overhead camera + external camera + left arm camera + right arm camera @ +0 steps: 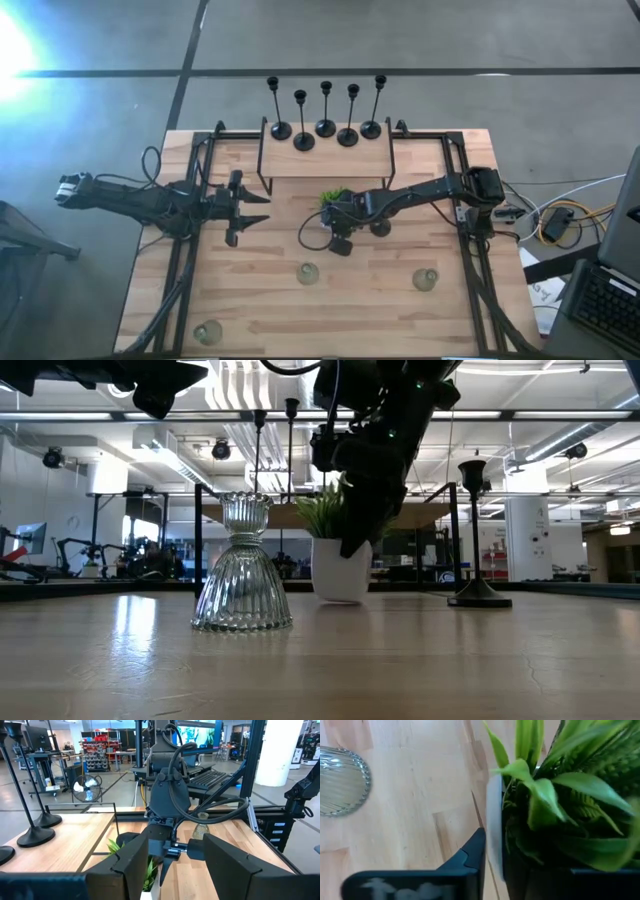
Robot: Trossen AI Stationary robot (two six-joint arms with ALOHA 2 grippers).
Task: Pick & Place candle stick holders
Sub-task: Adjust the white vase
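Counter: a pale wood counter (pixel 250 300) in an open workshop hall, with a raised shelf (pixel 325 162) at its back edge.
Left pincer: your left pincer (pixel 250 208) hangs over the counter's left half, fingers spread with nothing between them. It is well apart from every holder, so I read it as waiting.
Glass holders: three squat glass holders stand on the counter's front half. One is at the front left corner (pixel 207 333), one near the middle (pixel 307 272), one to the right (pixel 425 279). All stand free.
Shelf row: five black candle stick holders (pixel 325 128) stand upright side by side on the shelf.
Plant: the small green plant (pixel 335 196) in its white pot sits mid-counter, just in front of the shelf.
Right pincer: your right pincer (pixel 340 232) is low against the plant, and its wrist view is half filled with leaves and pot rim. Its fingers are only slightly open, with the pot's rim between them.
Lone black holder: a sixth black holder (pixel 478 530) stands upright on the counter just right of the plant, with nothing gripping it.
Step in hand: likely the right arm is letting go of the plant's pot.
Next move: clear the leaves first. Then line up on a slim stem, or a glass holder's neck, and close squarely so it stays upright.
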